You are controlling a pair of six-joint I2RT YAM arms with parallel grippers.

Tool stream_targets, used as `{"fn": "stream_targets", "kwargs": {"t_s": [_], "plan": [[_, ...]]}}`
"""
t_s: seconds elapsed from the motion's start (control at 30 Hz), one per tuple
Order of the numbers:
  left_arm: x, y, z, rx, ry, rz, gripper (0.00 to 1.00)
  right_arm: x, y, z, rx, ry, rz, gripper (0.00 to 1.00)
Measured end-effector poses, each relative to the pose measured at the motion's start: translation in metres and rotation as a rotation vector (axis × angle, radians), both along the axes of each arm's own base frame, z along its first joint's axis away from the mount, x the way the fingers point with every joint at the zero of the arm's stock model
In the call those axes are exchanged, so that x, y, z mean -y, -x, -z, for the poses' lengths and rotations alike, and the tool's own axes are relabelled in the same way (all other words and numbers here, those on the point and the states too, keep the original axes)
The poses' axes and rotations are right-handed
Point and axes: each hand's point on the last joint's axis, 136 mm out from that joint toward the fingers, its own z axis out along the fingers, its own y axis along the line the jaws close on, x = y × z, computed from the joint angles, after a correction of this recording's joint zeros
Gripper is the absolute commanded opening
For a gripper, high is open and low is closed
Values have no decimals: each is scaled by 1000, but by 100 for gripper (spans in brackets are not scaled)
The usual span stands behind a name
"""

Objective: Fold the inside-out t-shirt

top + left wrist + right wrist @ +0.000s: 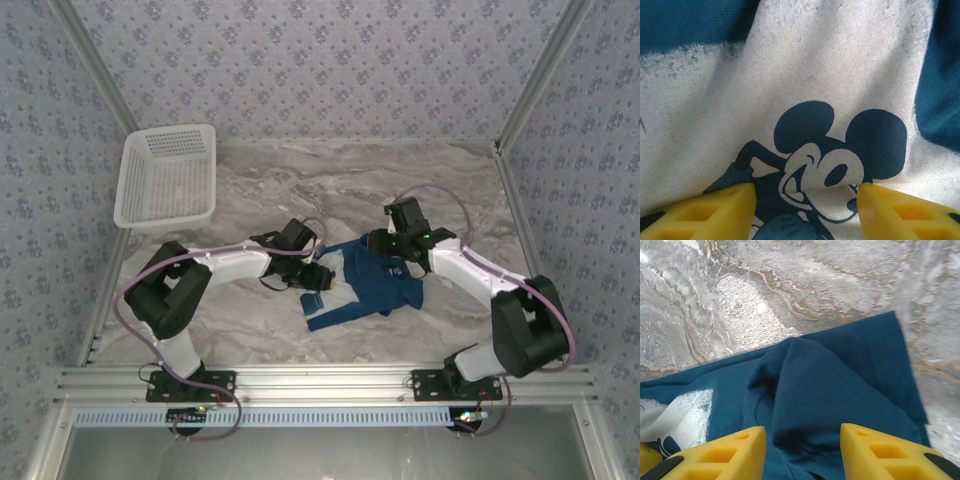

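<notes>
Desk (pixel 330 180) of grey marbled pattern spreads across the whole working area, closed in by walls papered with a small floral motif. A white plastic lattice basket (pixel 168 178) sits at its far left corner, well apart from everything else.

Near the middle of the desk, a little toward the right and between the two arms, lies the navy-blue t-shirt (pixel 372 285), rumpled and loosely bunched rather than flat.

The left hand (pixel 318 277) is down at the shirt's left edge. In its wrist view its yellow fingers (pixel 715 210) stand moderately apart, with the cloth lying slack between and beneath them and nothing pinched.

The right hand (pixel 392 264) is over the shirt's far right part. In its wrist view the jaws are parted on either side of a raised ridge of blue cloth, and the cloth does not look clamped. Bare marble shows just beyond the shirt's edge there.

A whitish print (pixel 835 160) on the cloth carries a dark Mickey Mouse face, lying right between the left hand's fingertips.
</notes>
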Motion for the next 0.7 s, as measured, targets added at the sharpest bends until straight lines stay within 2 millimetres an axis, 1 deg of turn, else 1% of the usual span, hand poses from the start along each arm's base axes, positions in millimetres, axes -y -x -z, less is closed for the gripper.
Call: {"fn": "stream_targets", "kwargs": {"t_s": [0.1,0.2,0.37,0.47,0.57,0.7], "plan": [[0,0,0,0,1,0,56,-4,-2,9,-12,2,-8,42],[0,0,0,-1,0,0,56,-6,-6,13,-17,4,-8,35],[0,0,0,-1,0,0,56,-8,-18,14,-11,12,7,11],[0,0,0,-1,0,0,56,-4,-28,12,2,25,24,2],[0,0,0,-1,0,0,56,10,-45,7,20,45,68,1],[0,0,0,-1,0,0,56,29,-71,4,32,69,120,3]]}}
